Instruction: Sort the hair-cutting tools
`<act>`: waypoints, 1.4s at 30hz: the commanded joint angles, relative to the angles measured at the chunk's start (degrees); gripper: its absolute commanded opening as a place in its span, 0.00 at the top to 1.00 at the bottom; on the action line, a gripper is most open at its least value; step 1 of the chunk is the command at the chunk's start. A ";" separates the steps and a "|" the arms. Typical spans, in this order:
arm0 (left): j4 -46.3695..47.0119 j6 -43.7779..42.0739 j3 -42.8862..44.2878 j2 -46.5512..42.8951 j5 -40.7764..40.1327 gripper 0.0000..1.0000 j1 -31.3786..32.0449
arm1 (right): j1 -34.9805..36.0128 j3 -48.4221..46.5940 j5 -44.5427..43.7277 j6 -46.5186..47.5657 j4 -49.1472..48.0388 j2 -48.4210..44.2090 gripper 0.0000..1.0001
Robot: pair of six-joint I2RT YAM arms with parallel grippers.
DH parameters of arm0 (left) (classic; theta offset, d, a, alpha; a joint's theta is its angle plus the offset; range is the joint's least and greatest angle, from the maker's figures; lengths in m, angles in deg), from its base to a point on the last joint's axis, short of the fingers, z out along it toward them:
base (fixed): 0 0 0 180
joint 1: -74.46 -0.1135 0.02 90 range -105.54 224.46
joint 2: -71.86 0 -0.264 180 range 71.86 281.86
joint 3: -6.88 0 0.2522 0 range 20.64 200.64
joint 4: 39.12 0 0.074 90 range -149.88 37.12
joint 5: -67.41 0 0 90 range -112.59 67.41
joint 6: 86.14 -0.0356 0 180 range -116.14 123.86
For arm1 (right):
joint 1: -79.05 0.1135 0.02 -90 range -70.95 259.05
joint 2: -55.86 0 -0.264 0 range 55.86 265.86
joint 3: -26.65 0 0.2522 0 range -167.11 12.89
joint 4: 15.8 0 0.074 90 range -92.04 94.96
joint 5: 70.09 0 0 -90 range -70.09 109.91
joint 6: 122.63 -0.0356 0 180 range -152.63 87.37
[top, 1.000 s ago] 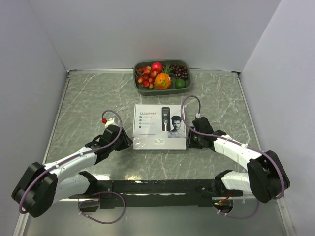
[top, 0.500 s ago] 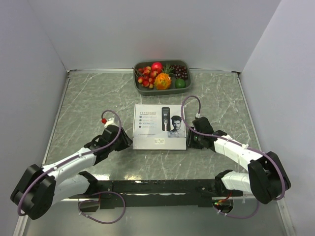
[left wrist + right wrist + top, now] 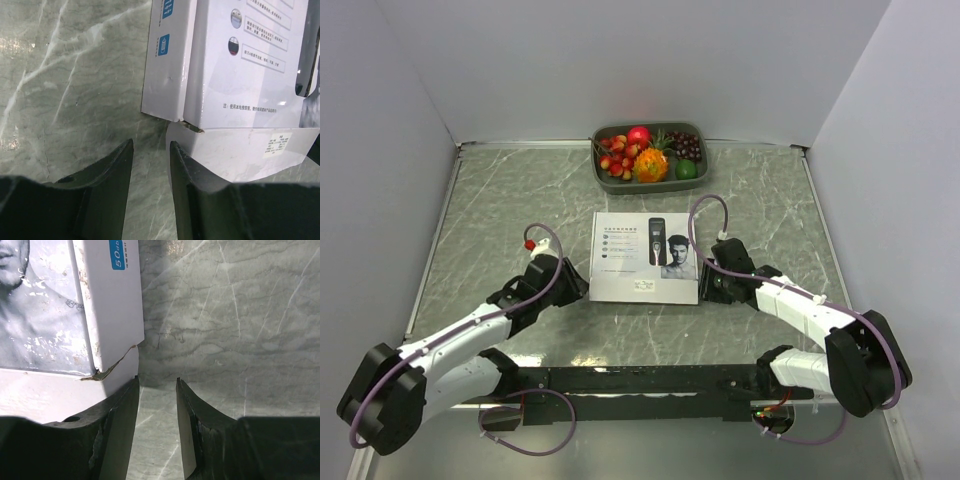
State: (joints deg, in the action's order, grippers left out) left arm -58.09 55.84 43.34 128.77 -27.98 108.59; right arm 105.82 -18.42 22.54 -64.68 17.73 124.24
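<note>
Top external: box [image 3: 632,272] just beside left hand [image 3: 577,287]

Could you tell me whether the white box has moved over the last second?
No: the white box sits in the same spot below the grey fruit tray.

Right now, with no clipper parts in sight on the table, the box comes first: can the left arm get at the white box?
Probably yes. The left gripper sits right at the white box's near left corner, jaws parted and empty, with only bare marble table between it and the cardboard.
</note>
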 commanded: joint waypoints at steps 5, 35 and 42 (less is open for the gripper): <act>3.90 1.28 0.15 0.84 5.56 0.59 1.29 | 2.15 0.46 3.43 -1.43 -4.04 -0.09 0.56; 2.40 -0.31 0.50 3.83 1.35 0.59 1.29 | 3.73 -0.60 -1.49 -1.26 -2.28 1.67 0.54; 0.91 -0.66 0.86 6.02 -1.11 0.59 1.29 | 3.82 0.20 -4.74 -1.26 -2.11 1.58 0.53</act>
State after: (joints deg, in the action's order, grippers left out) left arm -57.63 55.58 43.34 133.32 -28.90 109.11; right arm 108.46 -17.85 19.00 -64.75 17.65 126.21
